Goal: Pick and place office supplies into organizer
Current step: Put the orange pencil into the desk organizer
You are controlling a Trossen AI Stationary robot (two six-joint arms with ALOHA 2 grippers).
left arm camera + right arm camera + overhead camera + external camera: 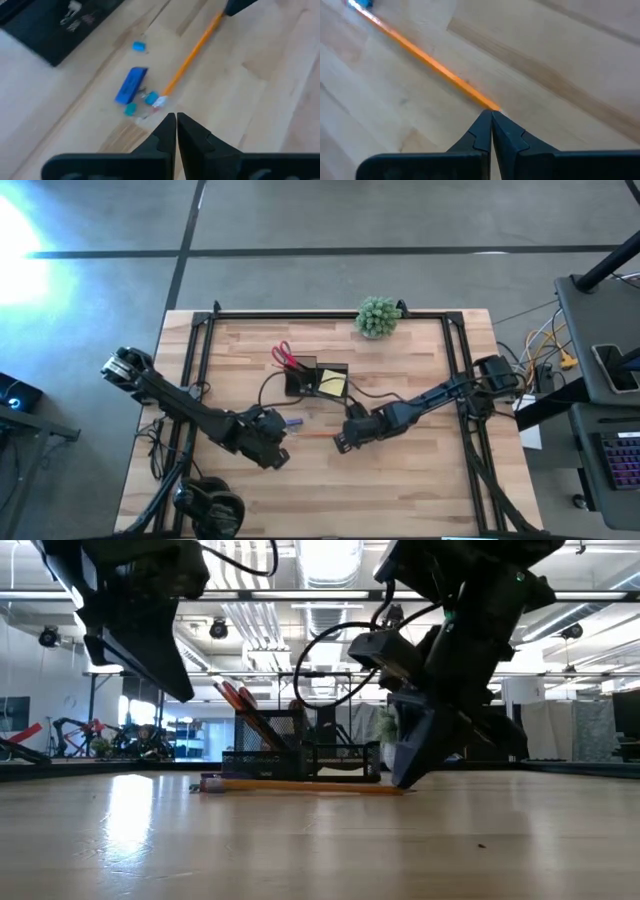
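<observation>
An orange pencil [300, 785] lies flat on the wooden table in front of the black organizer [318, 380]. Red-handled scissors [284, 357] stand in the organizer, and a yellow sticky pad [333, 384] sits in it. A small blue item [131, 85] and blue bits lie by the pencil's left end. My right gripper [491, 115] is shut, its tips down at the pencil's right end. My left gripper [176, 117] is shut and empty. It hangs above the table near the blue item. My right gripper's shut fingertips [405, 778] meet the table at the pencil's right end [490, 105], the end away from the blue bits. They come slanting down from the table's right side, roughly in line with the pencil. The pencil lies flat. I cannot tell whether its end is pinched.
A green ball-shaped plant [378, 315] stands at the far edge. Black headphones [210, 510] lie at the near left corner. A black frame [200, 330] runs around the table top. Bare wood stretches along the near side.
</observation>
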